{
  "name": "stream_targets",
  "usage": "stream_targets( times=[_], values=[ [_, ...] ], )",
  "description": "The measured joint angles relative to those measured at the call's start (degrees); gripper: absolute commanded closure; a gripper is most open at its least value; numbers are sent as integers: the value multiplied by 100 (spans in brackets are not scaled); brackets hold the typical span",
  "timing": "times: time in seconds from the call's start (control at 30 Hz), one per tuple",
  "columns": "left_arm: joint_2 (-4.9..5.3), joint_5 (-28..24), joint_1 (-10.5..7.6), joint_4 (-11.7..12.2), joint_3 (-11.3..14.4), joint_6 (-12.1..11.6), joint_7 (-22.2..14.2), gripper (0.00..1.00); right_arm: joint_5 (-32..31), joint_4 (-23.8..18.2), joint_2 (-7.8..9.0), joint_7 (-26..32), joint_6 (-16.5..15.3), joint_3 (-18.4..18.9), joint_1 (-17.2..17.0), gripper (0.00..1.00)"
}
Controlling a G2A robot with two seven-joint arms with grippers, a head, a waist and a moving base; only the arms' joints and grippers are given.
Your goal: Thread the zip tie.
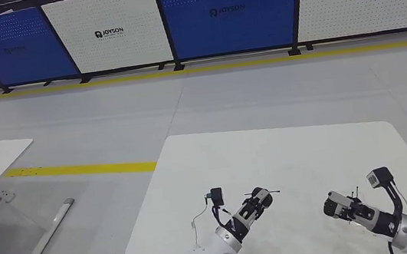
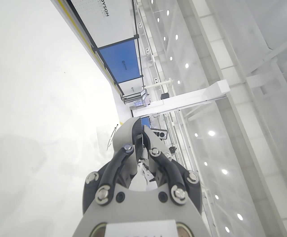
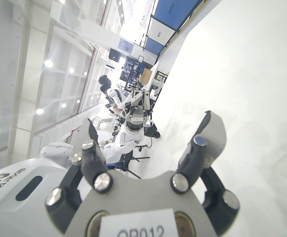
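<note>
Zip tie (image 2: 142, 138), a thin black plastic strip, is clamped between the dark pads of your left gripper (image 2: 141, 126). The jaws are pressed together on it, and the left wrist view shows the strip edge-on. In the top view, a short black end of the zip tie (image 1: 275, 192) pokes out past the fingertips of the left gripper (image 1: 260, 198). That gripper is over the near part of the table and points across toward your right arm.

Your right gripper (image 3: 149, 118) has its jaws spread wide apart. In the top view, the right gripper (image 1: 330, 205) is over the near right part of the table. It faces the left gripper, with bare tabletop between the two.

The thin black strips (image 2: 115, 128) beside the left gripper in the left wrist view are ends of the held zip tie.

All of this is on a white rectangular table with rounded corners (image 1: 284, 151). Past the table's far edge is a grey floor (image 1: 261, 92) crossed by a yellow line (image 1: 78, 170). Beyond that stands a row of blue and white perforated panels (image 1: 230, 7).
</note>
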Motion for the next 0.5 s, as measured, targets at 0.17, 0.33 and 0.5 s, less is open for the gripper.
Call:
stream_targets(
  times=[0.17, 0.33, 0.5],
  values=[
    [0, 1, 0, 0, 0, 0, 0, 100, -635, -435, 113, 200, 238, 494, -7, 0],
    [0, 1, 0, 0, 0, 0, 1, 100, -1502, -760, 244, 688, 968, 920, 42, 0],
    [0, 2, 0, 0, 0, 0, 1, 100, -2605, -748, 300, 1093, 1424, 641, 428, 0]
  ],
)
